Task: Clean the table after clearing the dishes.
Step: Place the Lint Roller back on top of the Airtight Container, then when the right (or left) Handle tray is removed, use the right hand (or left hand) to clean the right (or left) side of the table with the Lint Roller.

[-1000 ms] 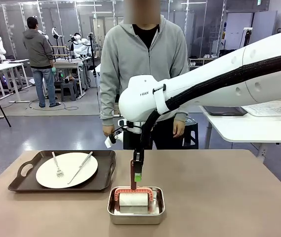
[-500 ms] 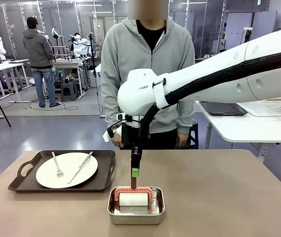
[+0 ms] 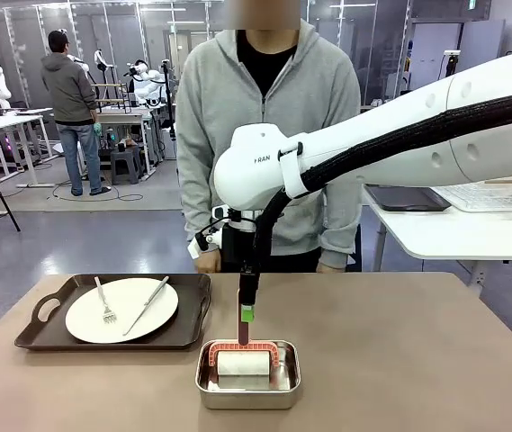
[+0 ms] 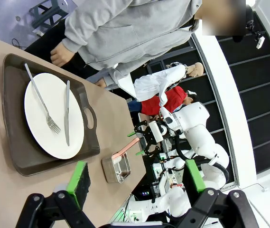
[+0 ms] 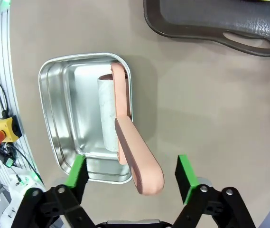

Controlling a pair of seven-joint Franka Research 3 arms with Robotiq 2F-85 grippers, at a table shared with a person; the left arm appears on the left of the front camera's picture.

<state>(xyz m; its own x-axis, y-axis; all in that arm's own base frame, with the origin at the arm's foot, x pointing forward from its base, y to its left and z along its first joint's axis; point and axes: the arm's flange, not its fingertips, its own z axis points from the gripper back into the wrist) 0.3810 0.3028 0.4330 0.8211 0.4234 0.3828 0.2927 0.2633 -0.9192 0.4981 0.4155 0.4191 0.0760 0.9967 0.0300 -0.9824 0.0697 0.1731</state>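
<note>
The right hand (image 5: 131, 164) hangs over the steel pan (image 3: 203, 385). Its fingers are spread wide on either side of the lint roller's pink handle (image 5: 137, 156), which stands up from the pan, and do not touch it. The pan sits just inside the near edge of the tabletop (image 3: 417, 360), about midway along, with bare tan top running off to its right. The brown tray (image 3: 103, 346) with plate (image 3: 85, 319), fork (image 3: 103, 301) and knife (image 3: 146, 306) lies to its left, apart from it. The left hand (image 4: 136, 168) is wide and holds nothing. The right arm (image 3: 399, 135) bears the letters "FRAN".
</note>
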